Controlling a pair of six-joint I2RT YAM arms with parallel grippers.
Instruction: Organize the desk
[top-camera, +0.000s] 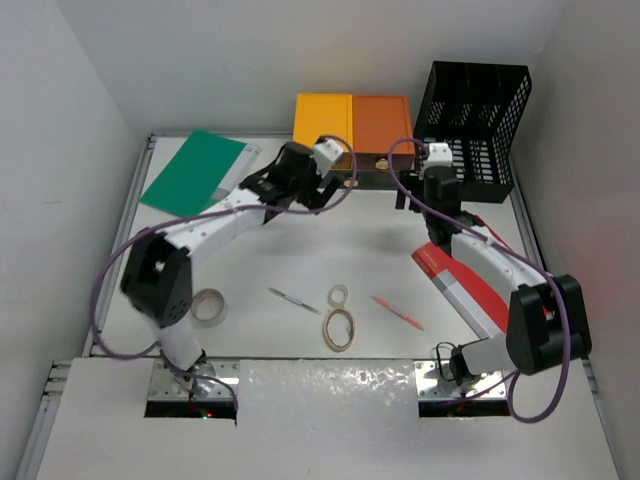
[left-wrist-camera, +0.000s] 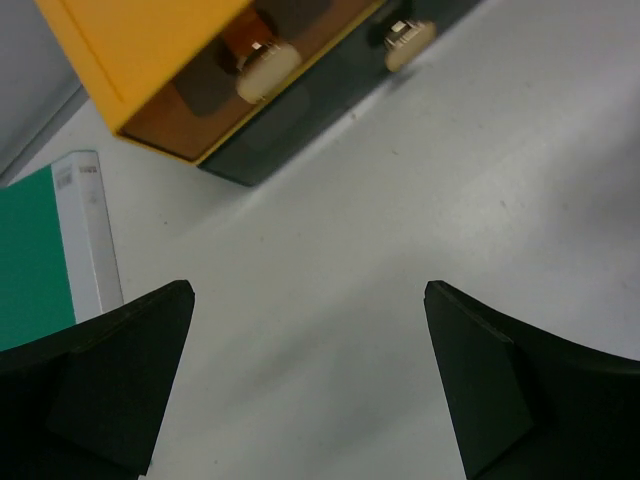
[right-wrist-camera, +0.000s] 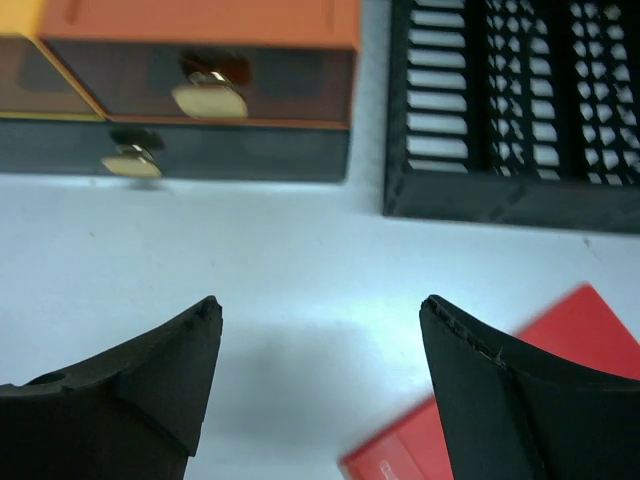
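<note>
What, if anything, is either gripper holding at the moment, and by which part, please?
Nothing is held. The left gripper and the right gripper are both open above the desk, with nothing between their fingers.

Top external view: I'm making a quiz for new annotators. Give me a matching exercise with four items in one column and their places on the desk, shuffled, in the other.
Things:
1. green folder
2. black basket
3. tape roll
4. red book

Places on the desk:
A. far right corner
B. near left
C. right side, midway back
D. far left corner

Pairs: 1-D, 2-A, 3-B, 4-C
</note>
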